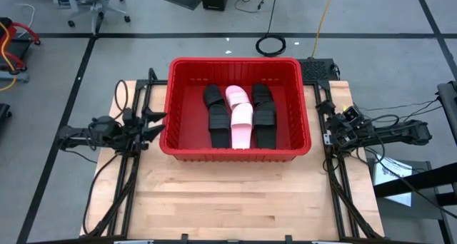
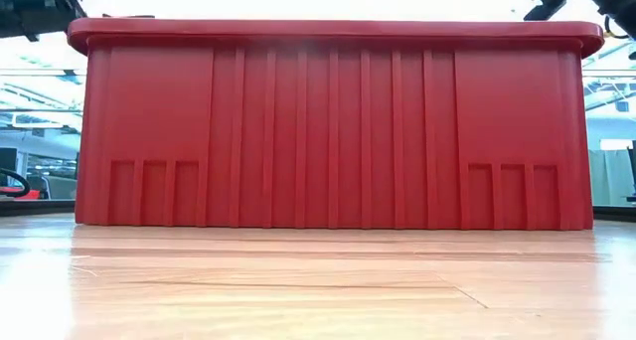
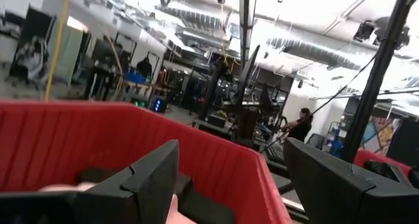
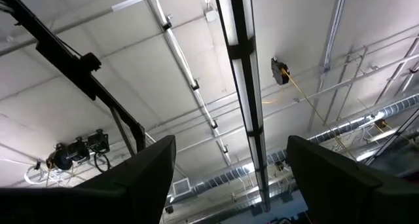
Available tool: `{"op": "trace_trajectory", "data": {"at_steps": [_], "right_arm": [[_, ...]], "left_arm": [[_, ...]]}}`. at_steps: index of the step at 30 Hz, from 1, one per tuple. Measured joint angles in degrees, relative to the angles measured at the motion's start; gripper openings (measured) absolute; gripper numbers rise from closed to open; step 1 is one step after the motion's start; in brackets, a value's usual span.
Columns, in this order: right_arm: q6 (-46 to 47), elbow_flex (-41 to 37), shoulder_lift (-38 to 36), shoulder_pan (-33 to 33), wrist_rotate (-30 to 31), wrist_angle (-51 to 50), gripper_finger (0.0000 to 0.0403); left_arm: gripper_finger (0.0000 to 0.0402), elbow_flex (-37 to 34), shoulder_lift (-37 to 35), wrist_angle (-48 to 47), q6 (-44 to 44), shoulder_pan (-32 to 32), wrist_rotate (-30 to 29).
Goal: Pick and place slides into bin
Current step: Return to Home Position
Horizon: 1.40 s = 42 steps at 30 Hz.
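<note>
All six slides [image 1: 237, 115] are lying down in the bin [image 1: 234, 61]; two black ones [image 1: 216, 115] run along the left side, two pale pink ones [image 1: 240, 119] overlap in the middle, and two more black ones [image 1: 263, 110] sit on the right; the rows touch each other, toe-to-heel towards the far wall. The red bin sits at the far edge of the tabletop [image 1: 235, 194], midway between the left and right edges; from the low view its ribbed near wall fills almost the whole width, flat on the wood.

Out to the sides now: the left tool [image 1: 158, 124] hangs just beside the bin's left wall, near the tabletop's left edge, pointing in at the bin; its fingers are spread apart with nothing between them, and its wrist view looks over the red rim at the room beyond. The right tool [image 1: 327, 124] is at the right edge of the tabletop, near the bin's right wall; fingers apart as well, holding nothing, its camera tipped up at the ceiling.
</note>
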Motion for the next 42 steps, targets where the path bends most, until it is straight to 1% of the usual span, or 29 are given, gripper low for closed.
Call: {"op": "trace_trajectory", "data": {"at_steps": [2,4,7,11,14,18,22,28,34,37,40,42], "right_arm": [[-0.13,-0.06,-0.04,-0.01,-0.01,-0.65,0.0281],[-1.08,-0.06,-0.02,-0.01,-0.01,-4.0,0.0281],[-2.03,-0.1,-0.02,-0.01,-0.12,-12.65,0.0281],[-0.57,-0.1,0.02,0.0,-0.13,-25.99,0.0281],[2.89,-0.1,0.02,-0.01,-0.47,-33.36,0.0281],[4.17,-0.16,0.13,0.01,-0.62,-37.77,0.0281],[1.44,-0.19,0.17,0.01,-0.29,-38.59,0.0281],[-4.23,-0.19,0.17,0.01,-0.23,-39.4,0.0281],[-15.37,-0.2,0.2,0.01,-0.25,-38.63,0.0281],[-20.54,-0.21,0.24,0.01,-0.22,-37.49,0.0281],[-22.41,-0.21,0.24,0.01,-0.21,-37.84,0.0281],[-22.56,-0.21,0.24,0.01,-0.13,-39.46,0.0281]], "left_arm": [[0.0273,-1.52,0.0,0.42,-1.36,0.0,0.0],[0.0273,-2.72,0.03,1.19,-1.85,0.0,0.01],[0.0273,-3.47,0.0,1.86,-1.86,0.0,0.02],[0.0273,-4.07,0.0,1.58,-1.02,0.0,0.03],[0.0273,-4.15,0.0,-1.07,-1.38,0.0,0.17],[0.0273,-3.87,0.0,-4.93,-4.25,0.0,0.22],[0.0273,-3.81,0.0,-6.93,-3.7,0.0,0.22],[0.0273,-3.94,0.01,-6.74,-1.33,0.0,0.24],[0.0273,-4.45,0.17,-0.37,2.27,0.0,0.04],[0.0273,-4.32,0.13,2.88,2.68,0.0,0.03],[0.0273,-4.32,0.15,2.95,2.77,0.0,-0.2],[0.0273,-4.32,0.15,2.96,5.96,0.0,-1.97]]}}
